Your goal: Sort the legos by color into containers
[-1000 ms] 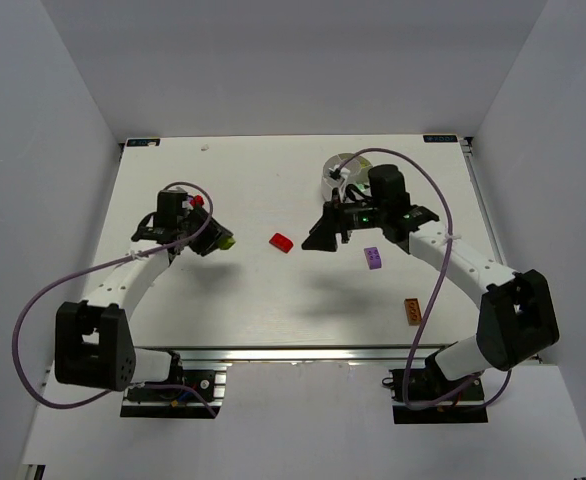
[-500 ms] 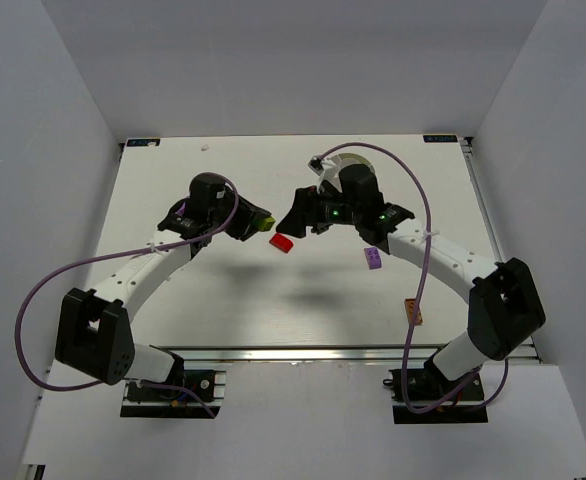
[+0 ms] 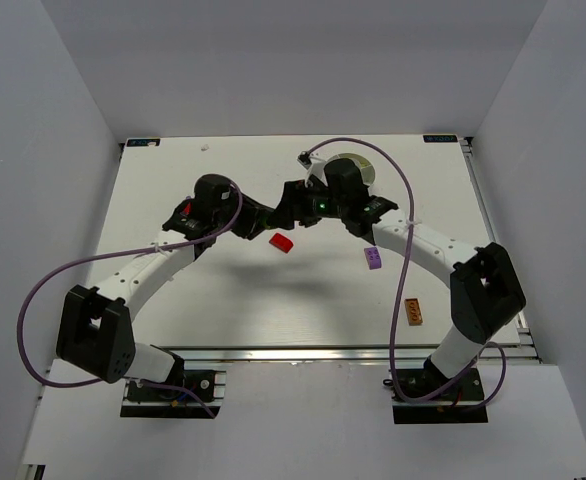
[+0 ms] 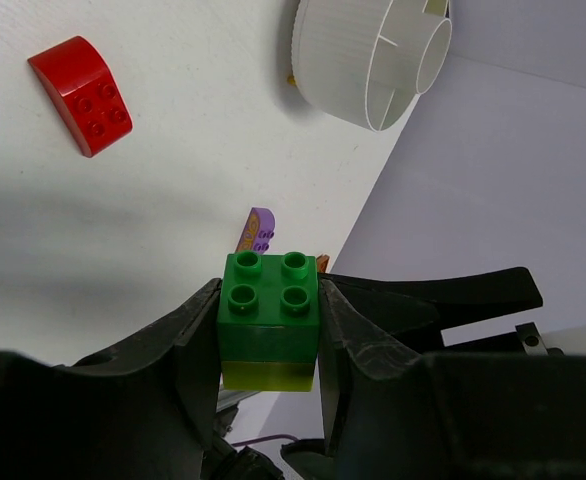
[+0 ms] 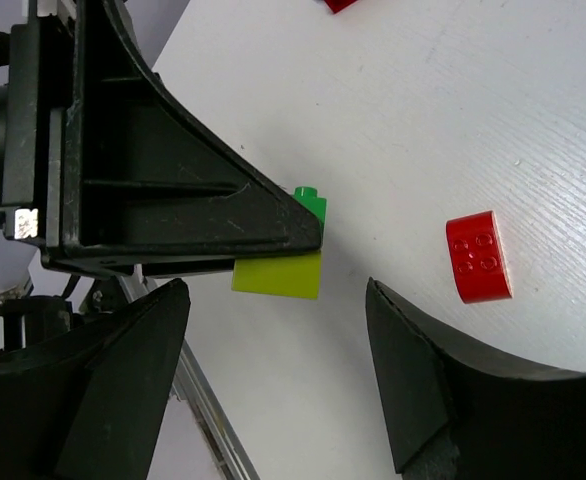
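Observation:
My left gripper (image 4: pixel 270 322) is shut on a green brick (image 4: pixel 269 292) stacked on a yellow-green brick (image 4: pixel 268 373), held above the table. In the top view it (image 3: pixel 261 215) is tip to tip with my right gripper (image 3: pixel 287 211). My right gripper (image 5: pixel 273 375) is open and empty, with the stack (image 5: pixel 279 273) just ahead of its jaws. A red brick (image 3: pixel 281 242) lies below them on the table. A purple brick (image 3: pixel 373 258) and an orange brick (image 3: pixel 413 311) lie to the right. The round white dish (image 3: pixel 361 166) stands behind the right arm.
A second red brick (image 3: pixel 185 209) lies partly hidden by the left arm. White walls enclose the table on three sides. The dish (image 4: pixel 368 60) shows its wedge walls and centre well in the left wrist view.
The left arm carried the green and yellow-green stack right towards the middle. The right arm swung left from the dish, and its open jaws now face the stack.

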`<action>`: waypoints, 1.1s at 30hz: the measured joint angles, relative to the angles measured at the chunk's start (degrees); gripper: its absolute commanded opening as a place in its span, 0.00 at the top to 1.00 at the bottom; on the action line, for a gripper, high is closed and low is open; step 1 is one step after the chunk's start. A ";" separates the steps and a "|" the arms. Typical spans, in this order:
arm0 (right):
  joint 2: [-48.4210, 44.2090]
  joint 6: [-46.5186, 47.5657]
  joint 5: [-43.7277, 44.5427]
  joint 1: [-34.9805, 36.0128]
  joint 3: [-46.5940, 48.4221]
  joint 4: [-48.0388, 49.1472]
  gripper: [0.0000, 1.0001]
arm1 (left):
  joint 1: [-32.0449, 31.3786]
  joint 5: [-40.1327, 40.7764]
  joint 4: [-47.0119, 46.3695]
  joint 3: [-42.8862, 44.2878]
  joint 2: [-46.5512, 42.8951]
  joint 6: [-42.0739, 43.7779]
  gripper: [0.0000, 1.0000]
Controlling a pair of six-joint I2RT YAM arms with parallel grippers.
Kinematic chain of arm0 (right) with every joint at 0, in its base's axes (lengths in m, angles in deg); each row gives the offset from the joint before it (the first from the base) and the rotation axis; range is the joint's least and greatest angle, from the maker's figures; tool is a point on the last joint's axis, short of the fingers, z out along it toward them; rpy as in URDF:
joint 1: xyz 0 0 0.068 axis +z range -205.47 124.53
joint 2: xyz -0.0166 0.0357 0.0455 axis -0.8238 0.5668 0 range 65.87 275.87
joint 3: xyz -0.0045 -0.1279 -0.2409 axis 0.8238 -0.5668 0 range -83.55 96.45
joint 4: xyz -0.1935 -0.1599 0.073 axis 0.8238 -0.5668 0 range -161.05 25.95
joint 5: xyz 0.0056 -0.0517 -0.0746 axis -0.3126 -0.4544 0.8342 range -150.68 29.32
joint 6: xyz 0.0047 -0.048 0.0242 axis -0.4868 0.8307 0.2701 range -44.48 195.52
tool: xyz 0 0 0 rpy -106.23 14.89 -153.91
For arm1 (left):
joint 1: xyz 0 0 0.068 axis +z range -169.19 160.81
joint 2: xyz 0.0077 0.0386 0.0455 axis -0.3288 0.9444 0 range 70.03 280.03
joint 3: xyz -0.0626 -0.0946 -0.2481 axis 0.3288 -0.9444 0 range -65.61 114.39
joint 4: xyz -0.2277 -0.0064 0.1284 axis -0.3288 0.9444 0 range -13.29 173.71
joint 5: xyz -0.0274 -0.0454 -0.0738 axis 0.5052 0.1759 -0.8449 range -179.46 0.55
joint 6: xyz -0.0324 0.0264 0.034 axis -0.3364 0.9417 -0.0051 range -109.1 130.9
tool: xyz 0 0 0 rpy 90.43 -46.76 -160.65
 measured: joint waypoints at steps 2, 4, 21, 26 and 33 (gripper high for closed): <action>0.83 -0.46 0.00 0.00 0.59 -0.07 0.27 | -0.07 0.00 -0.39 -0.02 0.17 -0.28 1.00; 1.77 -0.76 -0.02 0.09 1.27 -0.04 0.29 | -0.13 -0.02 -0.76 -0.04 0.17 -0.66 1.00; 2.82 0.63 -3.06 -0.15 0.83 0.50 1.00 | -0.22 -0.68 -4.63 -2.01 0.15 -2.25 1.00; 1.16 1.92 -5.07 -0.55 -3.19 2.51 1.00 | -0.04 -2.73 -4.79 -3.45 0.15 -2.21 1.00; -4.00 4.39 -10.05 -1.44 -8.50 2.78 1.00 | 2.82 -3.39 -5.07 -4.70 0.07 -1.90 1.00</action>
